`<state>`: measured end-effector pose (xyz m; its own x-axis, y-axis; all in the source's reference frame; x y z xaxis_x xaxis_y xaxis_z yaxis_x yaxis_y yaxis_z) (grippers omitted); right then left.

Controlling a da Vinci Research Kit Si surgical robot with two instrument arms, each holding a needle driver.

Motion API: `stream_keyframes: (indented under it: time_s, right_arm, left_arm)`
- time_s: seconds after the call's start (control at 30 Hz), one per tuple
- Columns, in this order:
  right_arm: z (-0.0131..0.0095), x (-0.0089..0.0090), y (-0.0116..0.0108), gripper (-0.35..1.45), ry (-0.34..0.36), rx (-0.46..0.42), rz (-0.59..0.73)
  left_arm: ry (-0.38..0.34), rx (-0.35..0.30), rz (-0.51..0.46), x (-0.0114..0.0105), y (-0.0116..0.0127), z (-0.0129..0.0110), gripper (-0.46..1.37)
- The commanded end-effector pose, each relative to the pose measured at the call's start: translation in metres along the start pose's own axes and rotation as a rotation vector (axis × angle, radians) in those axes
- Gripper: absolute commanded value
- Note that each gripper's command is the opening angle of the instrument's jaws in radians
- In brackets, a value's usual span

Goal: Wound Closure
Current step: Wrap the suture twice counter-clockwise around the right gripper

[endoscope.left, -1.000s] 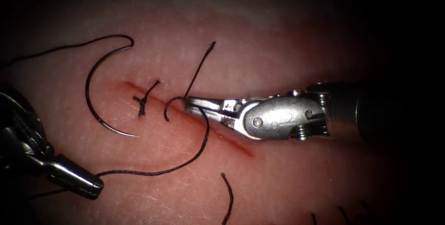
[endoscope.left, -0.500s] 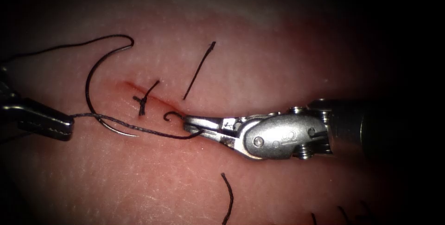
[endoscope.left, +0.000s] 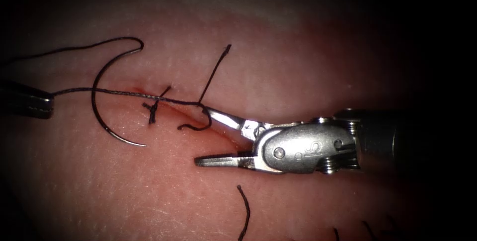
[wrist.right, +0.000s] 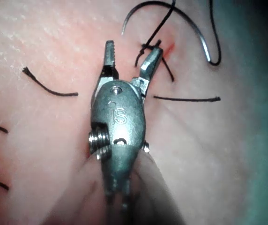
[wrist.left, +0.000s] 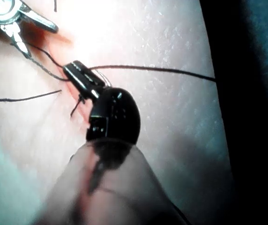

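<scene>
The right hand (endoscope.left: pixel 202 136) stands with its jaws wide apart and holds nothing; its upper jaw tip lies against the thread (endoscope.left: pixel 124 92) where that meets the cut (endoscope.left: pixel 174 106), its lower jaw rests on the tissue (endoscope.left: pixel 298 52) below the cut. A second ago those jaws were closed at the thread's short tail, and half a second ago they were closed with thread round their tip, so I judge the thread is being looped round them before they take the tail. It stands as a straight piece above the cut.

The left hand (endoscope.left: pixel 35 103), at the picture's left edge, is clamped on the thread, and the strand runs taut from it across to the cut. It has risen from low on the left over the last second, which looks like bringing the thread round the right jaws to form a throw.

The needle (endoscope.left: pixel 102 117) lies free on the tissue, left of the cut, neither hand on it and none of it buried that I can see (parked clear of the tying, I would say). Its thread trails off from its upper end.

Counting: one needle; one finished knot (endoscope.left: pixel 152 112) on the cut's left end; two hands; one short tail, the straight piece above the cut; loose cut ends of thread on the tissue, one below the right hand, and a few more at the lower right edge.
</scene>
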<state>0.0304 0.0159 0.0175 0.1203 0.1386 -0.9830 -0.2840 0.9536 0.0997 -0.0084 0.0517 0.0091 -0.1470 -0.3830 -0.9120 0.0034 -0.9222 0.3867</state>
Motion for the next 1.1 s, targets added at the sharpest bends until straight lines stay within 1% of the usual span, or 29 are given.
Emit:
stream_keyframes:
  time_s: [0.03, 0.1, 0.3, 0.4, 0.43, 0.47, 0.5, 0.53, 0.6, 0.67, 0.77, 1.0, 1.03, 1.1]
  right_arm:
    - [-0.0001, 0.0000, 0.0001, 1.10, 0.000, 0.006, 0.002]
    - [-0.0004, 0.0002, 0.0004, 1.08, -0.001, 0.009, 0.004]
    - [-0.0019, 0.0011, 0.0023, 1.00, -0.010, 0.008, 0.018]
    - [-0.0025, 0.0016, 0.0038, 0.88, -0.024, 0.003, 0.004]
    - [-0.0026, 0.0018, 0.0042, 0.74, -0.026, 0.003, 0.001]
    - [-0.0027, 0.0020, 0.0048, 0.43, -0.027, 0.005, 0.000]
    - [-0.0028, 0.0021, 0.0051, 0.19, -0.027, 0.006, -0.004]
    - [-0.0028, 0.0023, 0.0059, -0.35, -0.030, 0.007, -0.004]
    - [-0.0027, 0.0024, 0.0064, -0.35, -0.033, 0.006, -0.006]
    - [-0.0022, 0.0026, 0.0074, -0.35, -0.037, 0.003, 0.001]
    - [-0.0014, 0.0025, 0.0079, -0.35, -0.038, 0.000, -0.002]
    - [0.0009, 0.0015, 0.0088, -0.35, -0.027, -0.002, -0.001]
    - [0.0016, 0.0011, 0.0092, -0.35, -0.020, 0.001, -0.001]
    - [0.0022, 0.0007, 0.0093, -0.35, -0.012, 0.006, -0.003]
  left_arm:
    - [0.000, -0.003, 0.001, 0.0000, 0.0000, -0.0001, -0.35]
    - [-0.001, -0.003, 0.002, 0.0000, 0.0001, -0.0001, -0.35]
    - [-0.003, -0.002, 0.003, 0.0001, 0.0003, 0.0000, -0.35]
    - [-0.004, -0.001, 0.004, 0.0001, 0.0004, 0.0001, -0.35]
    - [-0.005, -0.001, 0.004, 0.0001, 0.0004, 0.0002, -0.35]
    - [-0.005, 0.000, 0.005, 0.0001, 0.0005, 0.0003, -0.35]
    - [-0.006, 0.000, 0.005, 0.0001, 0.0005, 0.0003, -0.35]
    - [-0.007, 0.005, 0.006, 0.0002, 0.0007, 0.0005, -0.35]
    - [-0.005, -0.001, 0.007, 0.0003, 0.0009, 0.0007, -0.35]
    - [-0.001, -0.034, 0.014, 0.0005, 0.0016, 0.0014, -0.35]
    - [0.007, -0.055, 0.019, 0.0010, 0.0023, 0.0023, -0.35]
    - [0.028, -0.073, 0.015, 0.0019, 0.0025, 0.0041, -0.35]
    - [0.029, -0.081, 0.014, 0.0020, 0.0024, 0.0045, -0.35]
    - [0.031, -0.092, 0.020, 0.0021, 0.0024, 0.0048, -0.35]
